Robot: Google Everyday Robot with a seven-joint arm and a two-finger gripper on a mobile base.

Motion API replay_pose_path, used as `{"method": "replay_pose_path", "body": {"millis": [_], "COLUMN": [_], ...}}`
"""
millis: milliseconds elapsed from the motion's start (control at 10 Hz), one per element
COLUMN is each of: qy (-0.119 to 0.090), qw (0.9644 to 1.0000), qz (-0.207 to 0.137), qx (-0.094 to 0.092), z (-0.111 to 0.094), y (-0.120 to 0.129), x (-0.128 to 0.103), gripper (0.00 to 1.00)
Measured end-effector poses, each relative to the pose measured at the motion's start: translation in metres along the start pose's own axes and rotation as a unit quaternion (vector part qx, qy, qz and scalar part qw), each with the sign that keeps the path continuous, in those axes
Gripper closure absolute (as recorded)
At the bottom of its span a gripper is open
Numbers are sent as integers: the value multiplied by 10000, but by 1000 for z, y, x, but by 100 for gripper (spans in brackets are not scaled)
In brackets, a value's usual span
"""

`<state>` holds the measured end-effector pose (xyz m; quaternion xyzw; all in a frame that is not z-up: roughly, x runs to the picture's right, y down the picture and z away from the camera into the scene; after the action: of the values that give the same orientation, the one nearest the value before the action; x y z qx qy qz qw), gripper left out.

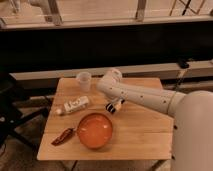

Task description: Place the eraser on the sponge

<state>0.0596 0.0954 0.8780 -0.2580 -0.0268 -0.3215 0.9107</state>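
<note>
Gripper [114,106] low over table [142,135], near orange bowl [81,138] and white bottle [75,105].

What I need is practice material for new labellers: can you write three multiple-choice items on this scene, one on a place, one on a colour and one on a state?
1. Where is the gripper?
A. Over the table, just beyond the bowl and near the bottle
B. Down by the floor
C. Inside the bowl

2. What colour is the bowl?
A. Blue
B. Orange-red
C. White

3. How is the bottle placed?
A. Standing upright
B. Lying on its side
C. Upside down in the bowl

Answers:
1 A, as the arm's end hangs above the wood past the bowl's far rim, close to the bottle.
2 B, as its inside and rim both show orange-red.
3 B, as its long white body stretches flat along the tabletop.
</note>
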Motion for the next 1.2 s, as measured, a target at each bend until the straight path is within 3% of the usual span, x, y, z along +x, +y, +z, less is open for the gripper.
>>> {"method": "replay_pose_path", "body": {"millis": [600,1200], "qy": [36,-21], "qw": [9995,9982], "qz": [41,298], "qx": [312,515], "z": [1,-1], "y": [-36,-63], "x": [-1,24], "gripper": [100,100]}}
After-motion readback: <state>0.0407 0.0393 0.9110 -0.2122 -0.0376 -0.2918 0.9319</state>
